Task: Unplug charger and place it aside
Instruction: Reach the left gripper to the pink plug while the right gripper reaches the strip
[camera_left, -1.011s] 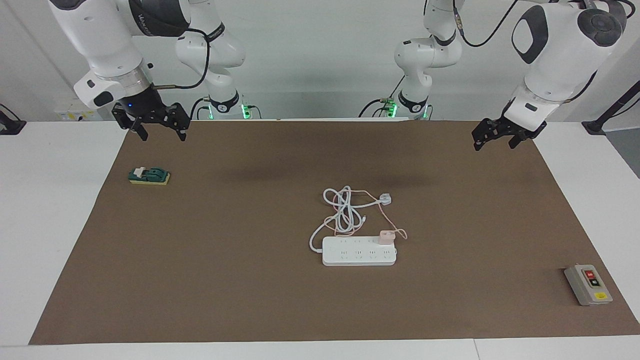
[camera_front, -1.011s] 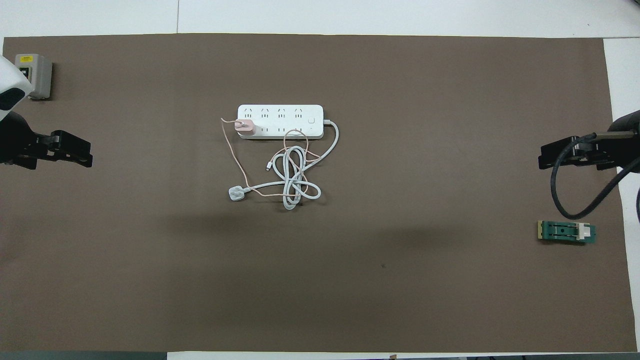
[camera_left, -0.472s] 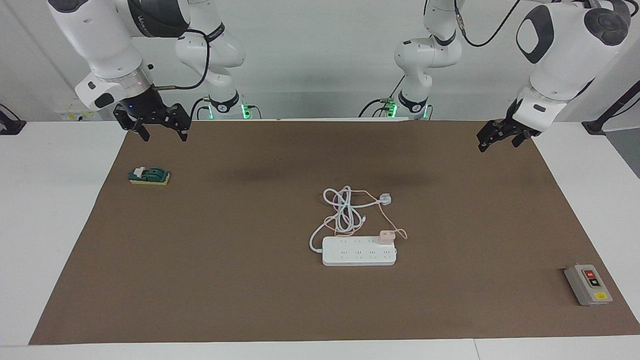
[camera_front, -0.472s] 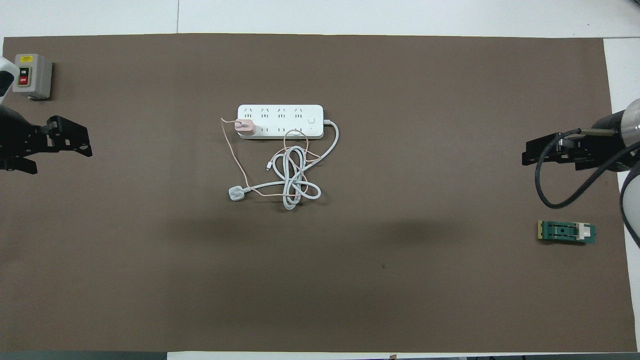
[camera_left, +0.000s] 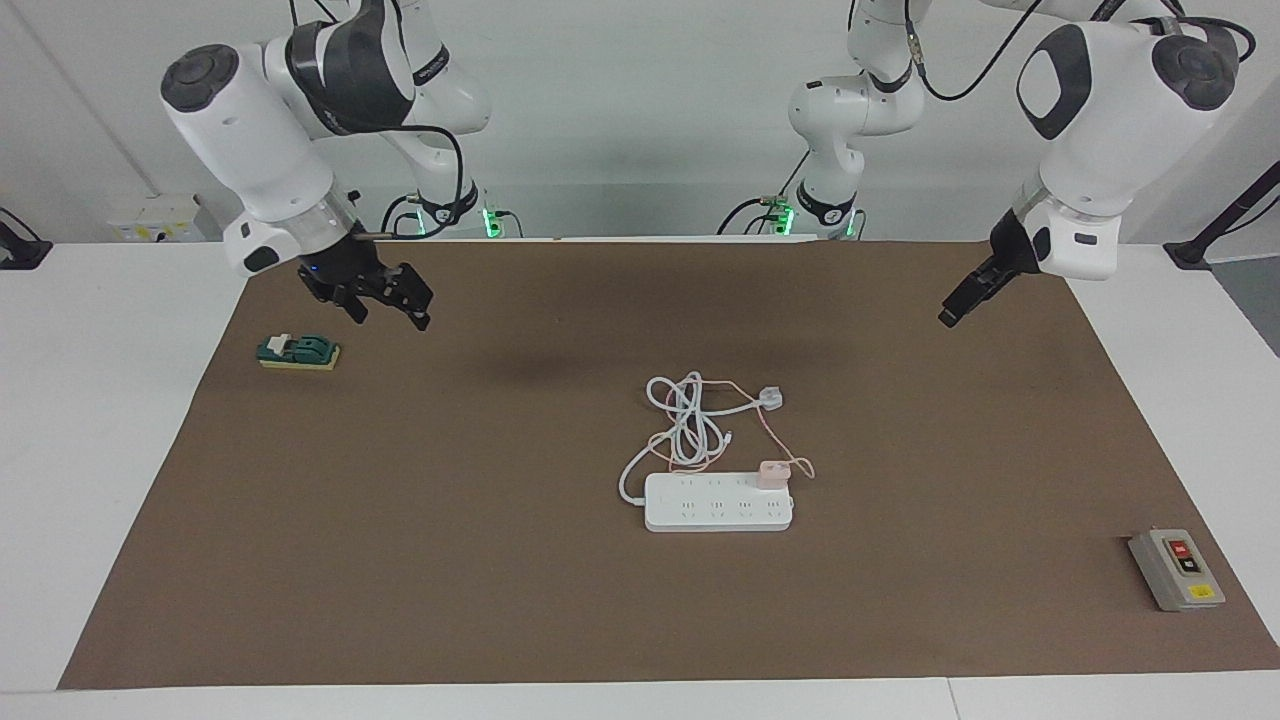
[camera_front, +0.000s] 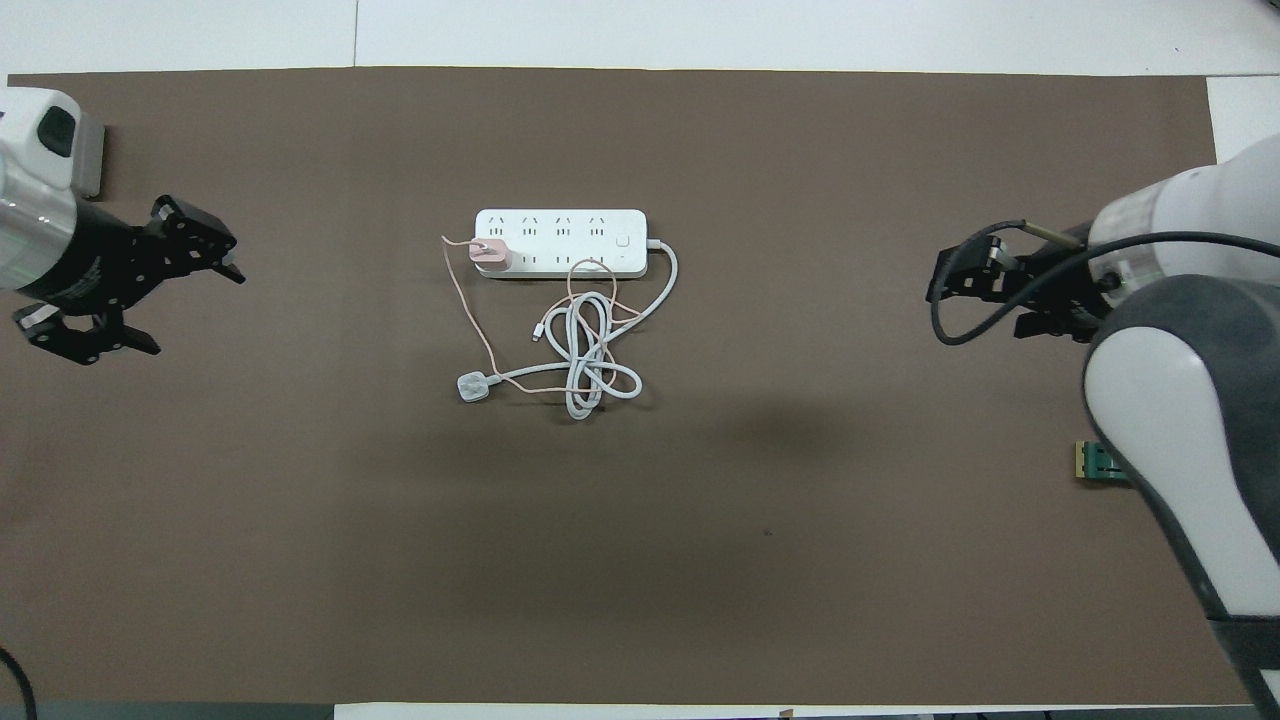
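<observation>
While nothing is gripped, left gripper (camera_front: 190, 312): jaws spread, empty, in the air over the brown mat (camera_left: 400, 560) at the left arm's end.
Charger (camera_left: 772, 473): plugged upright into the power strip (camera_left: 718, 502), in the end socket toward the left arm's end, on the row nearer the robots.
Pink cable (camera_left: 770, 435): runs from the charger toward the robots and mixes with the coiled white cable (camera_left: 685, 420).
Right gripper (camera_left: 392, 322): jaws apart, empty, over the mat near the green block (camera_left: 298, 351).
Risk, strip: it lies loose, so a pull on the charger would likely lift it unless it is held down.
Risk, cable: the tangle may drag the white coil along.
Charger to grippers: well apart from both, roughly mid-table, somewhat closer to the left gripper.
</observation>
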